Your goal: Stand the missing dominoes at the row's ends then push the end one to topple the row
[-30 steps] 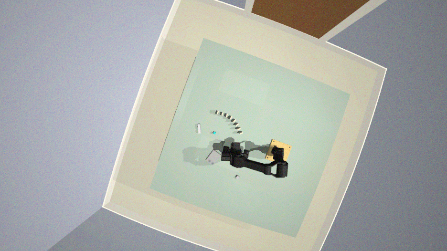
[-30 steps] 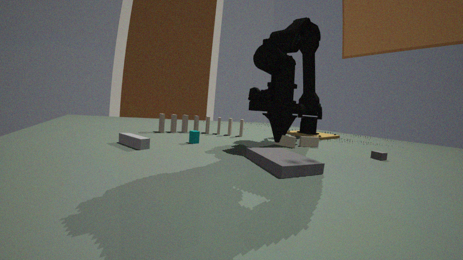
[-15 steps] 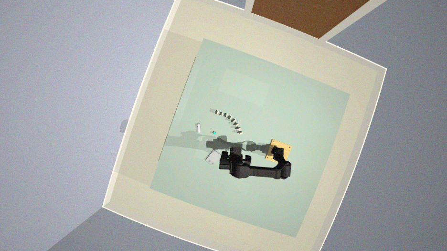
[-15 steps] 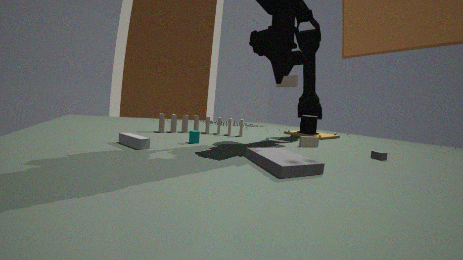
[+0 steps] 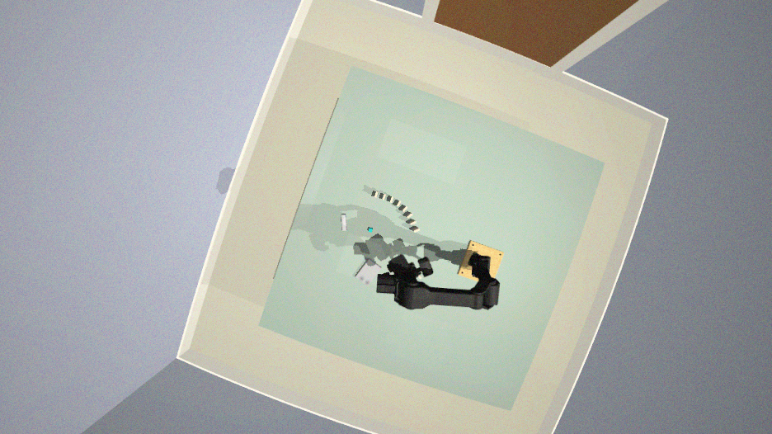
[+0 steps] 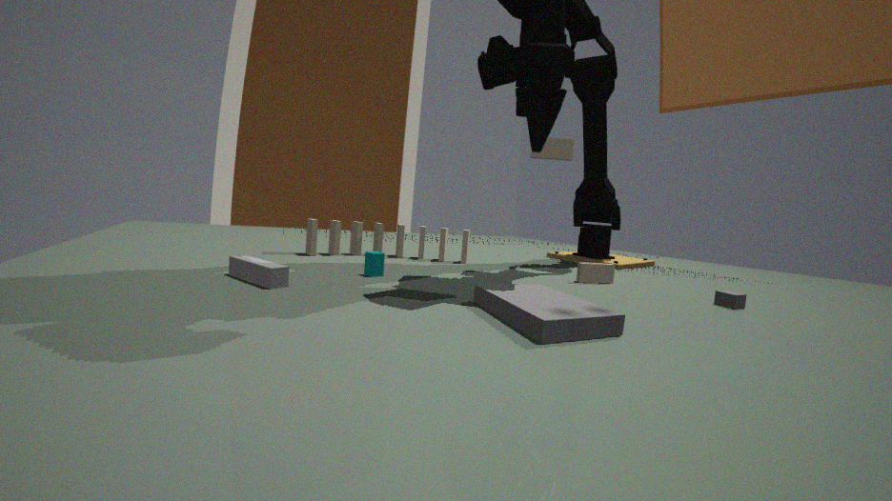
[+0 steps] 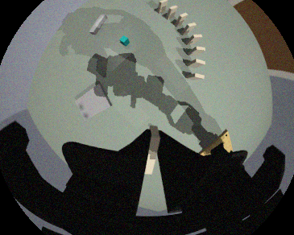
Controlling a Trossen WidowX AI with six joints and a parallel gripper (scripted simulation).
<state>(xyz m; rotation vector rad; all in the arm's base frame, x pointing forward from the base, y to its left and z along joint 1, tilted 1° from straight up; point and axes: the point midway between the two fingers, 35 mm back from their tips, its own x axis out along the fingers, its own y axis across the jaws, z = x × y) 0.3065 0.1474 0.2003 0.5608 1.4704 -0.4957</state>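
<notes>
Several cream dominoes stand upright in a curved row; its end domino nearest the arm's base [image 5: 416, 229] [image 6: 466, 246] [image 7: 199, 76] and its far end domino [image 5: 374, 193] [image 6: 312, 237] are both upright. My gripper [image 6: 538, 148] [image 7: 153, 133] is shut on a cream domino [image 6: 555, 149] [image 7: 151, 158] and holds it high above the table, with its long side roughly level in the exterior view. Another loose domino [image 6: 595, 272] lies on its side on the table, in front of the arm's base; I cannot make it out in the wrist view.
A teal block [image 5: 370, 229] [image 6: 374, 264] [image 7: 124, 40] and a long grey block [image 5: 343, 222] [image 6: 257, 271] [image 7: 98, 24] lie inside the curve's side. A flat grey slab [image 5: 366, 271] [image 6: 553, 310] [image 7: 93, 102] lies near the arm. A small grey block [image 6: 730, 299] is at the right.
</notes>
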